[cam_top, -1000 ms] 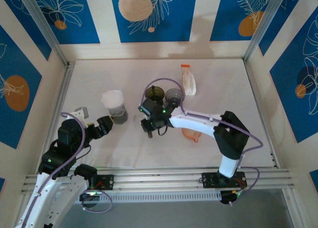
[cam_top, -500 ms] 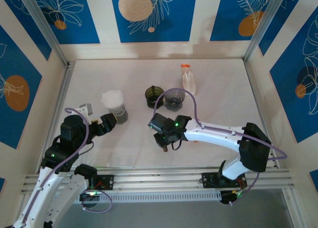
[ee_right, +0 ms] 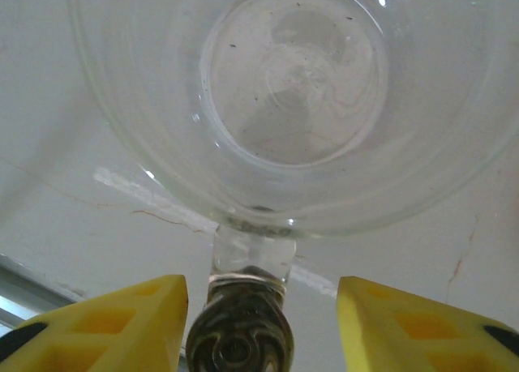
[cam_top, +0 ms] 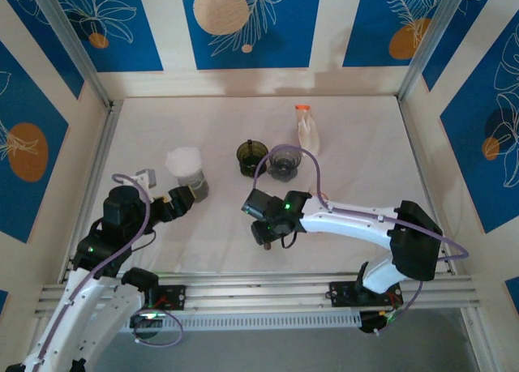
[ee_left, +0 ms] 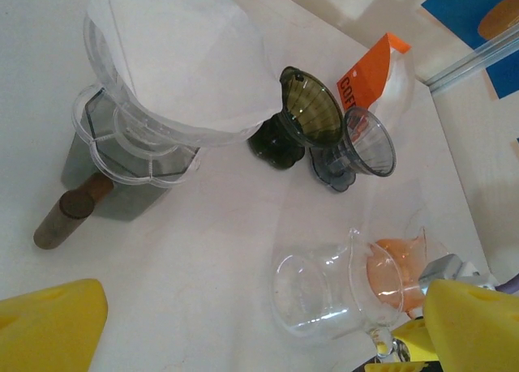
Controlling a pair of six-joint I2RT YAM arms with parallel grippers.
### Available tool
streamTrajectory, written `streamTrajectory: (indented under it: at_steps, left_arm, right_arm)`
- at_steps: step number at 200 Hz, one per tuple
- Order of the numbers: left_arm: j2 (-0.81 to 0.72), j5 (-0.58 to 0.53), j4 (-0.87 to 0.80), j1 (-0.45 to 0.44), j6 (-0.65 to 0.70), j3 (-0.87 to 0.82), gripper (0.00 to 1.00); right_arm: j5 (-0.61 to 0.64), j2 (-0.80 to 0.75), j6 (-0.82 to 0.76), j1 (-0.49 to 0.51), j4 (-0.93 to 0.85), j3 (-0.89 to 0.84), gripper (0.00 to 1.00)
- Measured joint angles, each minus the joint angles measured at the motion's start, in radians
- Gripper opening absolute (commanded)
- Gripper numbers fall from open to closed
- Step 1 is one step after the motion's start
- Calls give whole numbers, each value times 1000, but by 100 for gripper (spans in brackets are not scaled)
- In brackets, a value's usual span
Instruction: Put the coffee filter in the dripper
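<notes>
The filter is thin white paper, so it should weigh almost nothing, go limp and crease or tear under a hard squeeze, and may slip from a loose one. The best hold is probably a light pinch on its free upper rim, where the paper stands clear of the plastic. A grip lower down would likely catch the dripper wall as well. It looks like a plain white cone, mouth up, smooth and uncrumpled, its lip rising above a clear dripper that stands at the left of the surface. Whether it is fully seated there I cannot tell. A green dripper and a grey dripper stand empty side by side, well apart from it. The left pincer is spread wide and holds nothing, facing the filter from nearby. The right pincer stands apart on either side of the handle of a glass carafe, not clamped on it.
</notes>
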Motion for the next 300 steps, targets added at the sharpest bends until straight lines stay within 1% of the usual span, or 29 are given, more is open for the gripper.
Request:
streamTrajectory:
  at_steps: [38, 59, 79, 97, 121, 142, 162, 190, 215, 251, 300]
  left_arm:
    - [11, 34, 27, 0, 0, 0, 100]
    - [24, 64, 47, 0, 0, 0, 100]
    - [30, 85, 60, 0, 0, -8, 100]
    - [32, 98, 67, 0, 0, -18, 100]
    - [31, 106, 68, 0, -3, -24, 100]
    - [32, 129, 77, 0, -4, -33, 100]
    - [39, 158, 93, 0, -3, -44, 100]
    - [43, 180, 99, 0, -8, -65, 100]
    - [43, 186, 105, 0, -15, -82, 100]
    - [45, 191, 105, 0, -27, -85, 100]
    - [45, 191, 105, 0, -29, -85, 100]
  right_arm:
    - [29, -103, 0, -7, -30, 3, 57]
    - [39, -150, 0, -72, -43, 26, 56]
    - [31, -157, -10, -196, -30, 50, 54]
    - [1, -152, -23, -338, 1, 51, 52]
    - [-16, -89, -31, -510, 55, 72, 51]
    - [-45, 1, -32, -621, 119, 95, 51]
    - [-85, 83, -29, -690, 179, 116, 52]
    - [-139, 177, -18, -729, 230, 171, 52]
    - [-166, 273, -15, -734, 243, 262, 47]
    - [-188, 356, 9, -740, 253, 311, 38]
    - [-196, 387, 34, -748, 246, 311, 18]
